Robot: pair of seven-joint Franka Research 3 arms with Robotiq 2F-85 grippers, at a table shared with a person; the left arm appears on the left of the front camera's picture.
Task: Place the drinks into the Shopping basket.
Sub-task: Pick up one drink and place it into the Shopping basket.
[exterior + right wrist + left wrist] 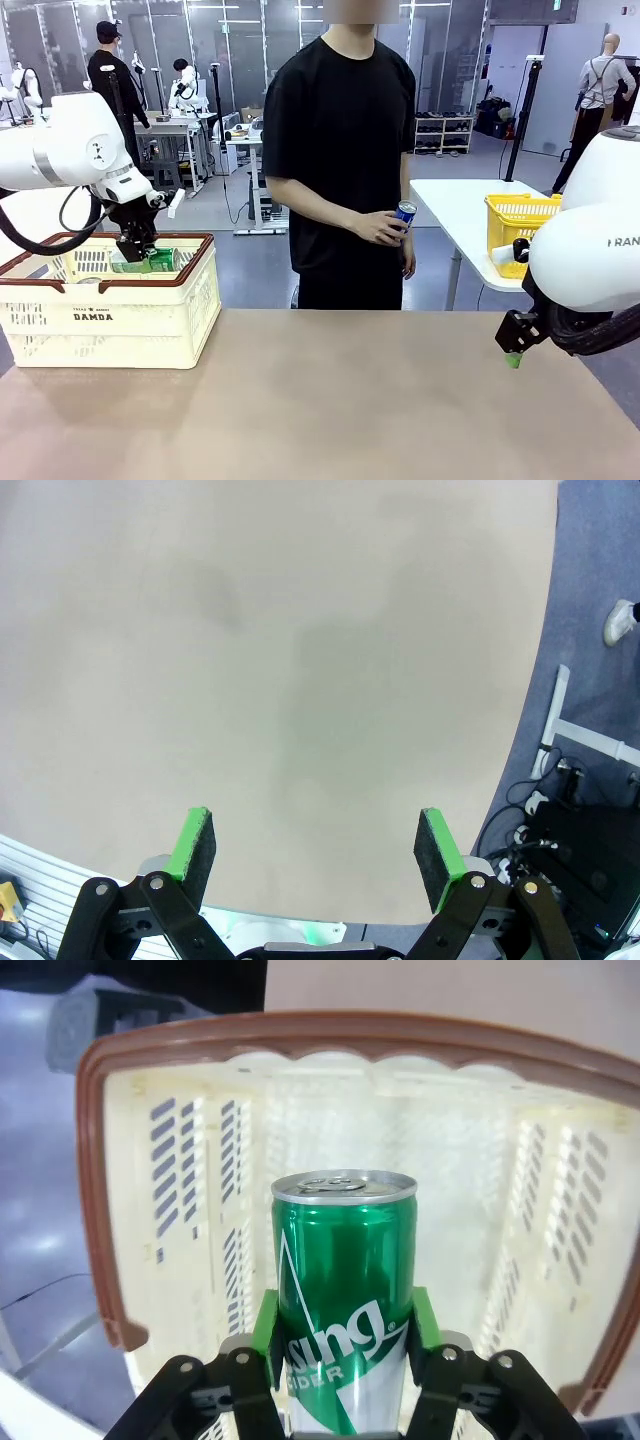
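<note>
Holding one green can (345, 1260) clamped in my left gripper (343, 1350), over the Shopping basket (92, 1200), inside its rim line. Front view: the can lies sideways at rim height, and a person's hand (378, 228) holds one blue can (405, 213). Left wrist view: white lettering, slotted walls. My right gripper (315, 845) gapes wide above the table (300, 630). Count: two cans, one cream basket.

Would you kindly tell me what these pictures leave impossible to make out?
Front view: inside of the Shopping basket, hidden by its near wall.
Left wrist view: basket floor beneath the green can held by the left hand.
Front view: blue can lettering, too small and partly covered by the person's hand.
Front view: yellow basket contents, cut off by the right arm.
</note>
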